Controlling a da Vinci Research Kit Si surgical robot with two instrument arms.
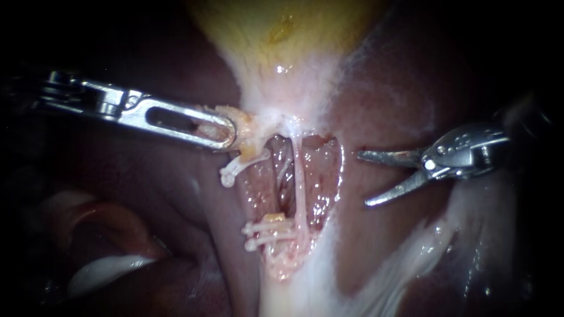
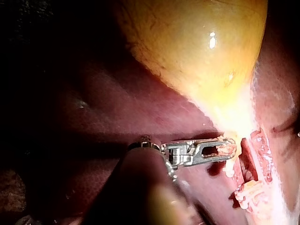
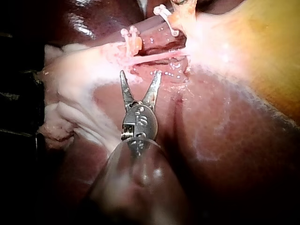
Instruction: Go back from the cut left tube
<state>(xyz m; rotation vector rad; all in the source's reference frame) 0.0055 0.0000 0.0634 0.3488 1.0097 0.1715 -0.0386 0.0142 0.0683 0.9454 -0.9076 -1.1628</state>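
The left tube (image 1: pixel 273 220) lies cut in two along the left edge of the opened pocket. Its lower stump carries the lower clips (image 1: pixel 264 235) and its upper stump the upper clip (image 1: pixel 235 171), with a clear gap between the two ends. Just beside it the thin right tube (image 1: pixel 299 188) runs whole. The right instrument (image 1: pixel 363 179) hangs past the pocket's right edge over bare liver (image 1: pixel 399 88), its jaws spread wide, holding nothing, with free room all round. The left instrument (image 1: pixel 230 132) has its jaws closed on pale tissue at the gallbladder (image 1: pixel 276 35) neck, above the upper stump.
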